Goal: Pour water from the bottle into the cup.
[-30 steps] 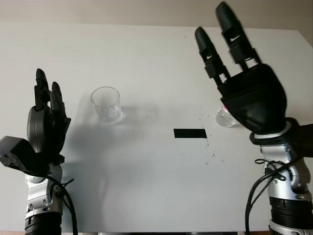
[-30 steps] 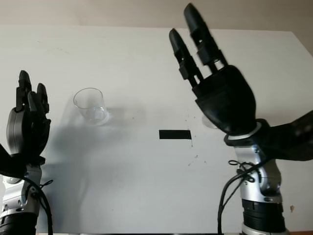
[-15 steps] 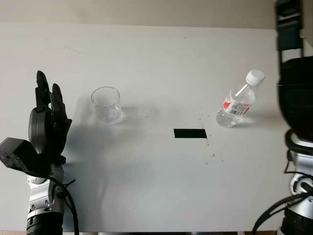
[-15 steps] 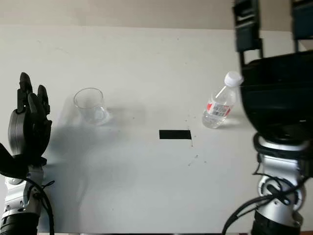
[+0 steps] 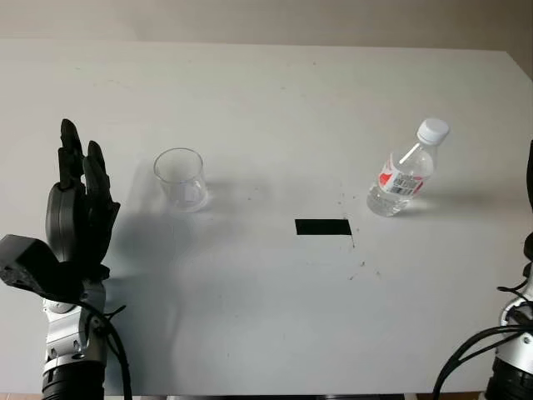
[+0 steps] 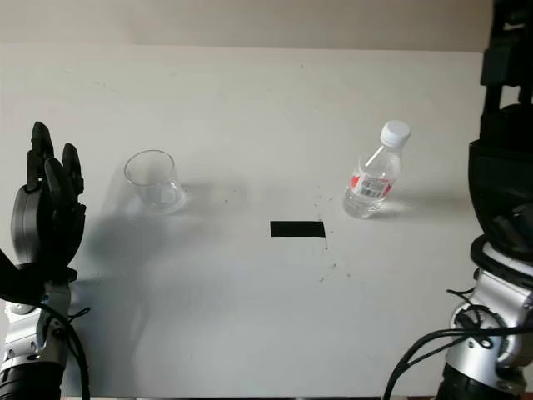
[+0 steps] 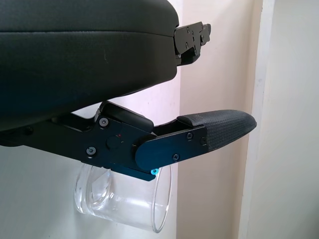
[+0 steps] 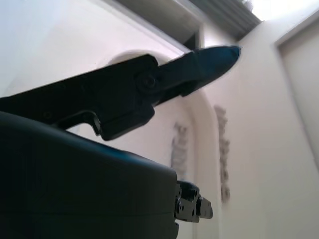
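Left hand: the black three-finger left hand is raised upright at the near left of the white table, holding nothing, open, its fingers pointing up and away from the robot.
Left wrist view: the hand's black shell takes up much of the picture; one finger reaches straight out across it, and behind the finger part of the clear cup shows, partly covered by the finger's base.
Right hand: the black right hand is cut off by the right edge of the right eye view, raised well above the table; its fingertips run off the top. In the left eye view just a sliver of the arm with its cables shows at the right edge.
Right wrist view: one straight black finger stretches out over the shell toward a pale wall; nothing is in its grasp, open.
Cup: the clear round plastic cup stands upright on the table, left of centre, just beyond and to the right of the left hand, not touched by it.
Bottle: the small clear plastic water bottle with a white cap and red-and-white label stands on the right side of the table, cap on, appearing to lean to the right; well apart from the cup, and touched by neither hand.
Between them: a black rectangular strip of tape lies flat on the table, nearer the bottle.
Hard to make out: how much water the bottle holds cannot be told.
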Available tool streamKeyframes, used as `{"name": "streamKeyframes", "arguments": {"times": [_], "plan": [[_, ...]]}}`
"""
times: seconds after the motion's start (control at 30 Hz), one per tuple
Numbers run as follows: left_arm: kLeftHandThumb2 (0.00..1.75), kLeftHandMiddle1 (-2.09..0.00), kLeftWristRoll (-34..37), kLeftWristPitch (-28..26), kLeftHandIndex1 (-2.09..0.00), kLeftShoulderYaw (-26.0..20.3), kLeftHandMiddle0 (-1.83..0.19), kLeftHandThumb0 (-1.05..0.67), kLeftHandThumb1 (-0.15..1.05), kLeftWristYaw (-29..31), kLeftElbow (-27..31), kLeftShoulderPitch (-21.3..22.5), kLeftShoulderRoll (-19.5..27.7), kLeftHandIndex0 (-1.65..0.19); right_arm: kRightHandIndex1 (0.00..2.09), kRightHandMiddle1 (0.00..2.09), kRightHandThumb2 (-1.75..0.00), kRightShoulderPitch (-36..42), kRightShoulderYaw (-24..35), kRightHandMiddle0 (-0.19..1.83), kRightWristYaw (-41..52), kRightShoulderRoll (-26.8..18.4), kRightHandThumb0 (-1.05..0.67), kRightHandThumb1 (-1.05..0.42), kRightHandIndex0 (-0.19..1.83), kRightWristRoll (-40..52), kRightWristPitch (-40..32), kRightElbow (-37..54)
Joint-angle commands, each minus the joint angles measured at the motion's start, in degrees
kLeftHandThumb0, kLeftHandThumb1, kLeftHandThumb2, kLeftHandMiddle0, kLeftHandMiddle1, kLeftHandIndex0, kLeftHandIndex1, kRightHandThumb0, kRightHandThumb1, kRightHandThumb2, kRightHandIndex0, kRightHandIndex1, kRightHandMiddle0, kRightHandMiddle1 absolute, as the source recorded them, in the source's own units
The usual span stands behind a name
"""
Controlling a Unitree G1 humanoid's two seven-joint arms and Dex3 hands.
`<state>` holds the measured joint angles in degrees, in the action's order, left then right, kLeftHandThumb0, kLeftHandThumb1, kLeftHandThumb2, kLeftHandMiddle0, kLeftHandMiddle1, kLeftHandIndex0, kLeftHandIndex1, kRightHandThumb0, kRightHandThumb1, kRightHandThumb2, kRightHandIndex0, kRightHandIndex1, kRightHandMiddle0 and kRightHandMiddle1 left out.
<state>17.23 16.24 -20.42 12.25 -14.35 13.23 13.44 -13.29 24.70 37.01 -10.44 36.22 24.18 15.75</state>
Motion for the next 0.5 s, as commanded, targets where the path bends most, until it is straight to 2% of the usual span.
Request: {"name": "streamKeyframes", "arguments": {"times": [0.0, 0.17, 0.27, 0.47], "plan": [[0.66, -0.05, 0.2, -0.1, 0.0, -0.3, 0.17, -0.76, 1.05, 0.2, 0.0, -0.2, 0.7, 0.19, 0.0, 0.05, -0.05, 0.3, -0.6, -0.12, -1.2, 0.8, -0.82, -0.99, -0.19, -3.8, 3.6, -1.4], [0.63, -0.05, -0.2, -0.4, 0.0, -0.3, 0.17, -0.78, 1.05, -0.2, 0.3, -0.4, 1.0, 0.19, 0.0, 0.0, -0.05, 0.9, -2.6, -0.19, -4.1, -1.0, -0.85, -0.97, -0.19, -14.0, 8.6, -5.3], [0.63, -0.06, 0.0, -0.5, 0.0, -0.5, 0.16, -0.77, 1.05, -0.2, 0.3, -0.6, 1.1, 0.19, 0.0, 0.0, -0.05, 0.3, -4.2, -0.19, -4.5, -3.2, -0.91, -0.96, -0.19, -17.4, 8.8, -9.1], [0.64, -0.06, 0.0, -1.0, -0.01, -0.9, 0.15, -0.77, 1.05, -0.4, 1.2, -1.4, 1.4, 0.19, 0.0, 0.0, -0.04, -2.8, -8.0, -0.19, -7.2, -3.8, -0.84, -0.91, -0.19, -21.1, 8.1, -20.8]]}}
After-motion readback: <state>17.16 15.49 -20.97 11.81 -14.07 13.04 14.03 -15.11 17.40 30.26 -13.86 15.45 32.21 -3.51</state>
